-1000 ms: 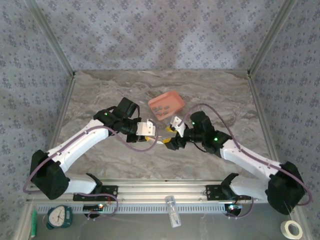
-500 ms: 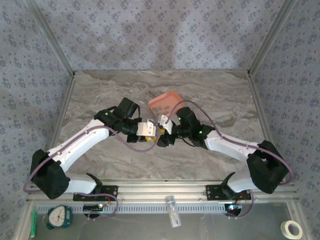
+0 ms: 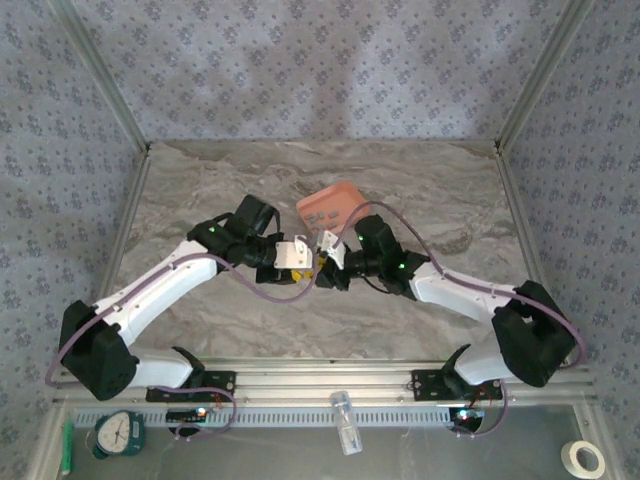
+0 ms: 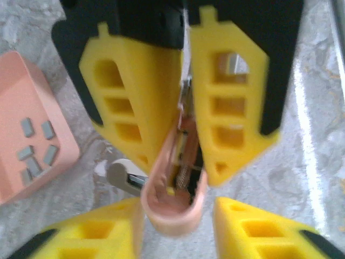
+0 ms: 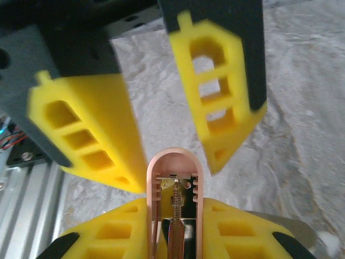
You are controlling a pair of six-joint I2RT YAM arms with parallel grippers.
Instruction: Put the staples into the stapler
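The stapler [image 4: 171, 220] is held above the table between the two arms, its pale pink cover open, with the spring and metal channel [image 5: 173, 226] showing inside. Its white lower arm [image 4: 121, 178] sticks out to the side. My right gripper [image 5: 173, 209] is shut on the stapler's pink body. My left gripper [image 4: 178, 210] stands open around the stapler's rounded end, fingers apart from it. From above both grippers meet at mid-table, left [image 3: 310, 262] and right [image 3: 327, 270]. Several dark-grey staples [image 4: 36, 148] lie in the salmon-pink tray [image 4: 16, 91].
The pink tray [image 3: 335, 205] sits on the marble table just behind the grippers. Below the near rail lie a green clock [image 3: 120, 432], a small clear bottle [image 3: 345, 420], a tape roll [image 3: 585, 458] and a green marker [image 3: 67, 445].
The right arm swung left to the stapler and its jaws closed on it. The left gripper, which was shut on the stapler, has opened.
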